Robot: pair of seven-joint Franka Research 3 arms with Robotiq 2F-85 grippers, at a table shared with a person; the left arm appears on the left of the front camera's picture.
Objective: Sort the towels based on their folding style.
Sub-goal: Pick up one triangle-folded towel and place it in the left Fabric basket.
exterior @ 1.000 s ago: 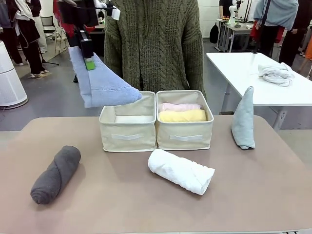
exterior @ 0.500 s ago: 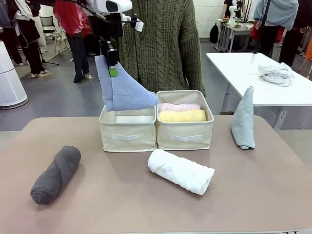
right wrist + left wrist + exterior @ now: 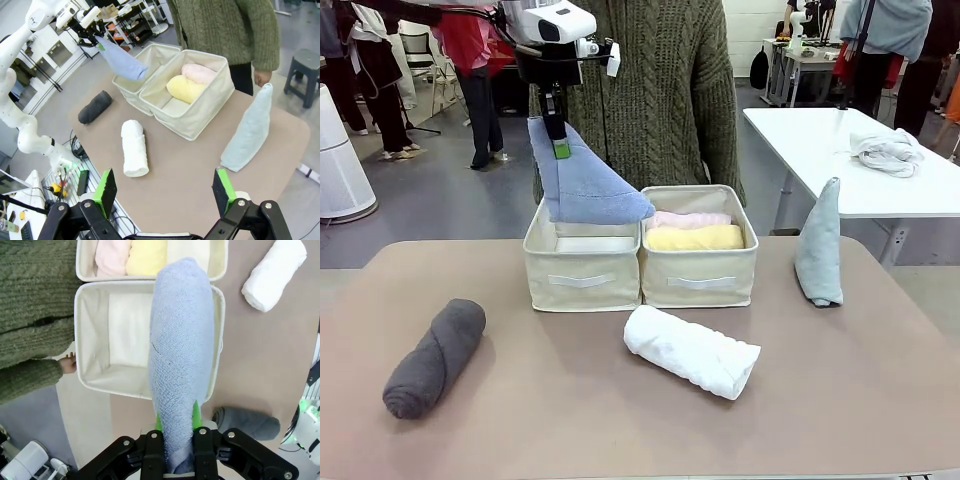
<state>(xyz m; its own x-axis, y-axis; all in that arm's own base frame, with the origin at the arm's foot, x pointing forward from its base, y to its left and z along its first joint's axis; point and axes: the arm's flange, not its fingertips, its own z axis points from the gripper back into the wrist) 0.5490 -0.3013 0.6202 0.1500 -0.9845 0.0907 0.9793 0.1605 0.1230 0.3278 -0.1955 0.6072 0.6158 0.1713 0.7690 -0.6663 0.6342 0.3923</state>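
My left gripper (image 3: 560, 150) is shut on the narrow end of a light blue cone towel (image 3: 585, 185), which hangs over the empty left bin (image 3: 582, 275). From the wrist, that towel (image 3: 180, 355) runs out from the left gripper (image 3: 175, 422) across the bin (image 3: 95, 385). A pink roll (image 3: 690, 219) and a yellow roll (image 3: 695, 238) lie in the right bin (image 3: 700, 282). On the table lie a white roll (image 3: 690, 350) and a dark grey roll (image 3: 435, 357), and a grey-blue cone (image 3: 819, 245) stands at the right. The right gripper (image 3: 165, 192) is open, high above the table's edge.
A person in a green knit sweater (image 3: 640, 90) stands right behind the bins, one hand (image 3: 67, 363) near the left bin's rim. A white cloth bundle (image 3: 887, 150) lies on a separate white table at the far right.
The left gripper has carried the blue cone towel a little to the right, to above the left bin. Nothing else has moved.
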